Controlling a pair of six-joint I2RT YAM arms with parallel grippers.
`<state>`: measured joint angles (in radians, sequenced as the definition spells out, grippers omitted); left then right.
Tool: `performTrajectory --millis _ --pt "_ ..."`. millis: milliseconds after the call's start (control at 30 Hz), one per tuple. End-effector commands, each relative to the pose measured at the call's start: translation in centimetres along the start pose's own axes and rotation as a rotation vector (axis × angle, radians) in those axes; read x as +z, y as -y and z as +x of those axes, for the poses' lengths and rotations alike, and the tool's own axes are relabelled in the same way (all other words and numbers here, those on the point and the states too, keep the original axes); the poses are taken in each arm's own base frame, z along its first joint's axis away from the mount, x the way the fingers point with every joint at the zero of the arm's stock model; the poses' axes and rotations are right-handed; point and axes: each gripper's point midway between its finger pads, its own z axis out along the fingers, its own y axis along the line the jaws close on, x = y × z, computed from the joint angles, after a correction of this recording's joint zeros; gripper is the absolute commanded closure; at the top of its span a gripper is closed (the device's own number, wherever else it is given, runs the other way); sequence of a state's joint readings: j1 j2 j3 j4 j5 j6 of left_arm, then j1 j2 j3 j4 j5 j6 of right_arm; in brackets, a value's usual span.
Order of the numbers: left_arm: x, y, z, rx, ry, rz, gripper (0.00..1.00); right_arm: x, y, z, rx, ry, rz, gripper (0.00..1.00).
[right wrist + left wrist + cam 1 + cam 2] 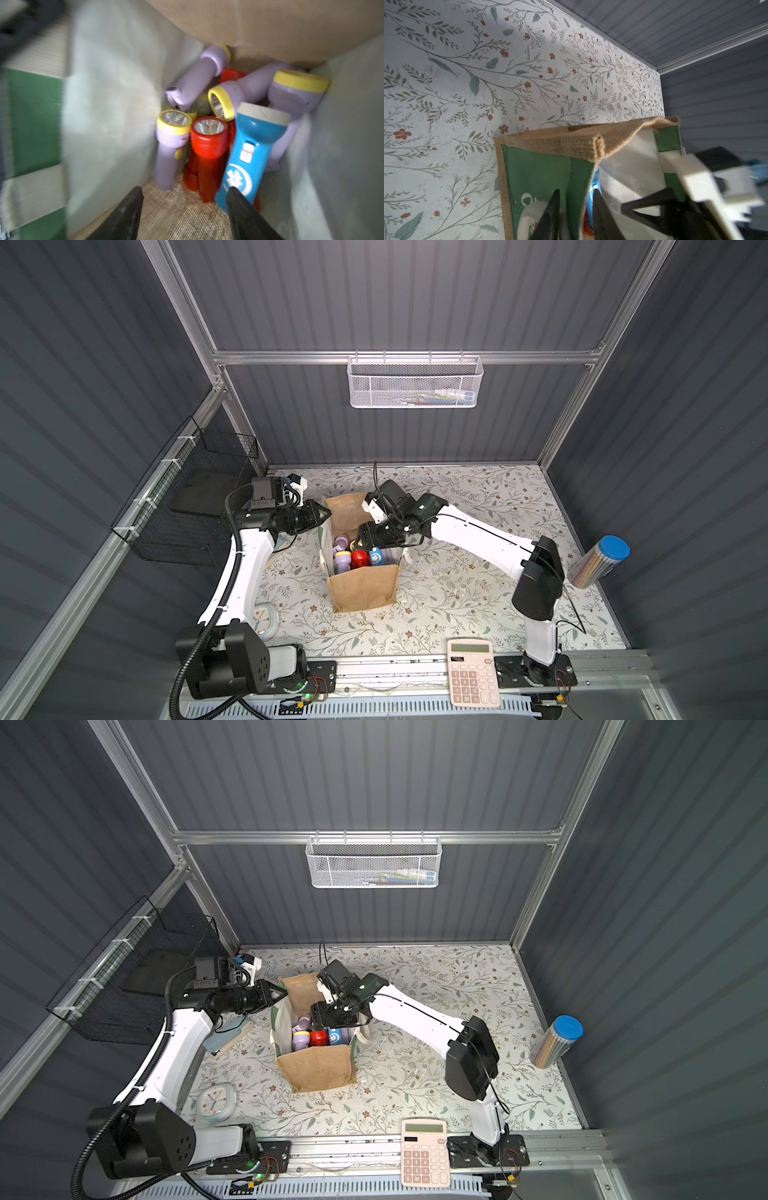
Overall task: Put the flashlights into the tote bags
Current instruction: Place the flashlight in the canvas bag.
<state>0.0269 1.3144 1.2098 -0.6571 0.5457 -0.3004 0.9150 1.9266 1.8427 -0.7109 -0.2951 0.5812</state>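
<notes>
The tan jute tote bag (362,587) (319,1068) stands open in the middle of the table. Inside it lies a pile of flashlights: several lilac ones with yellow rings (172,143), red ones (207,143) and a blue one (249,149). In both top views lilac (343,559), red (360,558) and blue (376,557) ones show. My right gripper (185,189) (362,536) is inside the bag, open and holding nothing; the blue flashlight leans beside one finger. My left gripper (576,191) (327,512) straddles the bag's green side wall (537,176), jaws apart.
A pink calculator (471,672) lies at the front edge. A pale round clock (216,1103) sits at the front left, a light blue object (227,1038) under the left arm. A clear pencil tube with blue lid (598,562) leans at the right wall. A black wire basket (187,506) hangs left.
</notes>
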Motion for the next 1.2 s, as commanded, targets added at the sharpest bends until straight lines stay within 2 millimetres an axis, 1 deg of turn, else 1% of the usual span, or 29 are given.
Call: performTrajectory --millis 0,100,200,267,367,433,500,600,667,767,867,933,1033,1100,1167 --pt "-1.7 1.7 -1.6 0.051 0.058 0.008 0.67 -4.1 -1.9 -2.9 -0.095 0.143 -0.056 0.33" --pt "-2.6 1.5 -2.6 0.068 0.09 -0.051 0.64 -7.0 -1.9 -4.3 -0.111 0.231 -0.073 0.33" --pt "-3.9 0.6 -4.0 0.08 0.149 -0.15 0.61 -9.8 -0.5 -5.2 -0.1 0.321 -0.076 0.32" --pt "-4.9 -0.3 -5.0 0.082 0.201 -0.231 0.6 -12.0 1.1 -5.7 -0.076 0.384 -0.066 0.31" --pt "-6.2 -1.4 -6.4 0.084 0.265 -0.334 0.59 -15.3 4.1 -6.0 -0.051 0.469 -0.033 0.3" --pt "-6.8 -2.7 -7.0 0.072 0.296 -0.418 0.59 -17.4 6.6 -5.8 -0.037 0.525 0.025 0.28" --pt "-7.0 -4.2 -7.3 0.053 0.31 -0.499 0.58 -19.2 9.0 -5.5 -0.031 0.572 0.095 0.27" --pt "-6.0 -6.7 -6.9 0.028 0.3 -0.58 0.58 -21.4 13.3 -4.5 -0.006 0.626 0.226 0.25" --pt "-4.7 -8.3 -6.4 0.023 0.298 -0.61 0.57 -22.2 16.3 -3.5 0.021 0.65 0.302 0.22" --pt "-2.4 -11.4 -5.8 0.056 0.329 -0.662 0.54 -23.5 21.2 -2.0 0.078 0.697 0.38 0.19" --pt "0.6 -14.7 -4.1 0.094 0.335 -0.687 0.51 -24.4 26.8 0.1 0.184 0.72 0.434 0.15" --pt "2.2 -16.7 -2.6 0.099 0.313 -0.717 0.5 -25.3 30.5 1.8 0.257 0.734 0.481 0.14" --pt "3.6 -18.7 -1.4 0.132 0.292 -0.752 0.48 -26.2 35.4 4.2 0.337 0.777 0.551 0.1" --pt "4.1 -19.6 -0.9 0.167 0.296 -0.768 0.47 -26.8 38.0 5.5 0.358 0.823 0.603 0.06" --pt "5.0 -20.2 -0.6 0.2 0.305 -0.753 0.46 -26.8 40.2 6.4 0.359 0.854 0.652 0.01"
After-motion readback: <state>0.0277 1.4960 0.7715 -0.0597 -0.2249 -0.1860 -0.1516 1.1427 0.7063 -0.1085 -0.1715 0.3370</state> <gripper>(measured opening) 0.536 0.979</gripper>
